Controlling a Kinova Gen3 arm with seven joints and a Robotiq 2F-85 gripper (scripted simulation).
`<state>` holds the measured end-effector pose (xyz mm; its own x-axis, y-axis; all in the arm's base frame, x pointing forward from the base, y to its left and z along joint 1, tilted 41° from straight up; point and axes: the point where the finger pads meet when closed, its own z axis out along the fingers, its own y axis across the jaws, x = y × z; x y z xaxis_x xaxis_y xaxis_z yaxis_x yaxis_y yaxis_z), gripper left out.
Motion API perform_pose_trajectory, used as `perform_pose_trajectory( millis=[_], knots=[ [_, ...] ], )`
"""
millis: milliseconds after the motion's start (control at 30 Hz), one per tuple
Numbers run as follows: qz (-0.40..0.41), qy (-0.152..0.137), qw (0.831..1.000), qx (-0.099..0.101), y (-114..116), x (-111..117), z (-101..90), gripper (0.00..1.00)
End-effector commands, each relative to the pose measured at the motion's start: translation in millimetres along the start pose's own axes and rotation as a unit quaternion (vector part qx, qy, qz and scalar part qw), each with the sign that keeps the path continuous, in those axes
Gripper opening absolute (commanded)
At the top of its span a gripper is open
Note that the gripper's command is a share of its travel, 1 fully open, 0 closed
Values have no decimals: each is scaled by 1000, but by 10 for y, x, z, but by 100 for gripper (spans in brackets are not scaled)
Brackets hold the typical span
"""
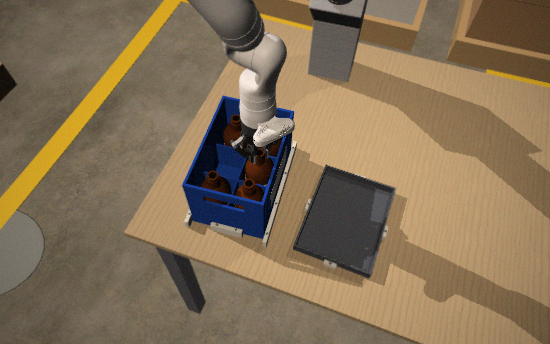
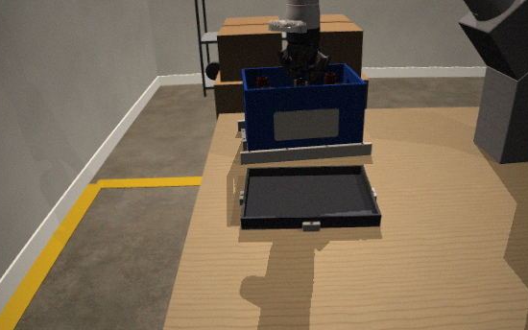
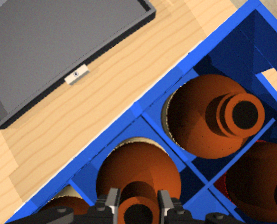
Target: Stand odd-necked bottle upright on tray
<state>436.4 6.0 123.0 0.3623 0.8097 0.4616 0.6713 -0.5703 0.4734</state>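
The blue crate holds five brown bottles. My gripper is shut on the neck of the middle bottle in the tray-side row, which stands upright in its compartment. Two bottles stand at the crate's near end in the top view. Another bottle stands at the far left, and one at the far right is mostly hidden by the arm. I cannot tell which neck differs. The black tray is empty.
The middle compartment beside the held bottle is empty. A pale rail runs along the crate's tray side. Small pale blocks touch the crate and tray. A grey pedestal stands farther along the table.
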Motion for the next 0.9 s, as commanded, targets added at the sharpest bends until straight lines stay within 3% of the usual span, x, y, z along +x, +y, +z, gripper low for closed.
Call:
perform_pose_trajectory(
  millis=[0,867],
  knots=[
    [0,0,1000,-1,5,0,-15,0],
    [0,0,1000,-1,0,12,-257,0]
  ],
)
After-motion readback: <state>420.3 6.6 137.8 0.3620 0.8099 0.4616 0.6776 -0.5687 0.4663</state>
